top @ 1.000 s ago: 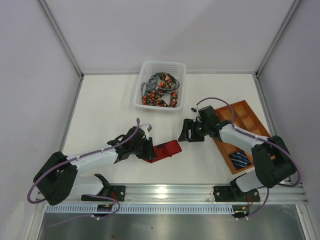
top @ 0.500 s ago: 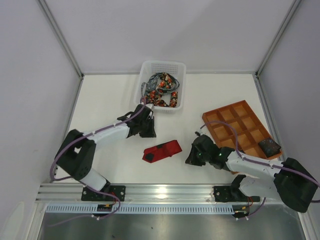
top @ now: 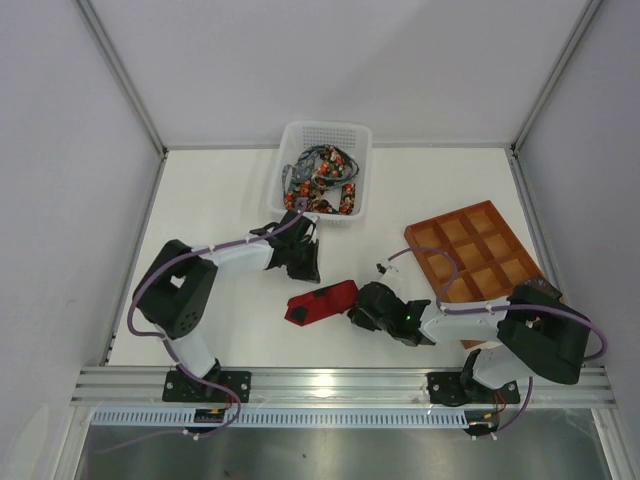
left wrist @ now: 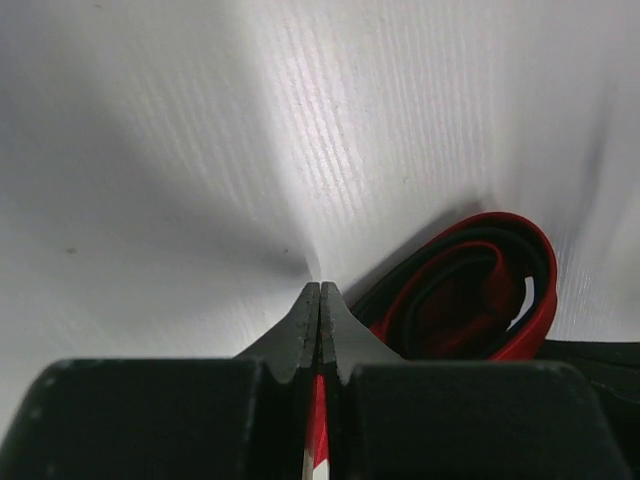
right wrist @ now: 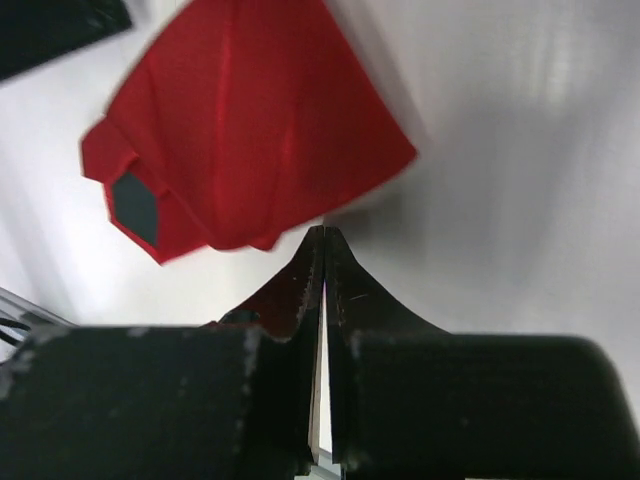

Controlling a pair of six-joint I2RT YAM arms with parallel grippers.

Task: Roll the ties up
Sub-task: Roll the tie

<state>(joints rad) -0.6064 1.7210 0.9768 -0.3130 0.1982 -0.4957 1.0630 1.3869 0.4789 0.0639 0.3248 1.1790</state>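
A plain deep red tie lies folded flat on the white table, a dark patch at its left end. In the left wrist view its rolled edge shows red with dark lining, just right of my fingertips. My left gripper sits just above the tie's upper left edge, jaws shut with nothing at the tips. My right gripper is low at the tie's right end, shut and empty, its tips at the edge of the red cloth. Several dark floral-dotted ties fill the basket.
The white perforated basket stands at the back centre, just beyond my left arm. An orange-brown gridded tray lies at the right, its near end covered by my right arm. Grey walls enclose the table on three sides.
Both grippers have closed. My left gripper left the tie's left end, swung up toward the basket and is still near the tie. My right arm came from the tray to the tie's right end.
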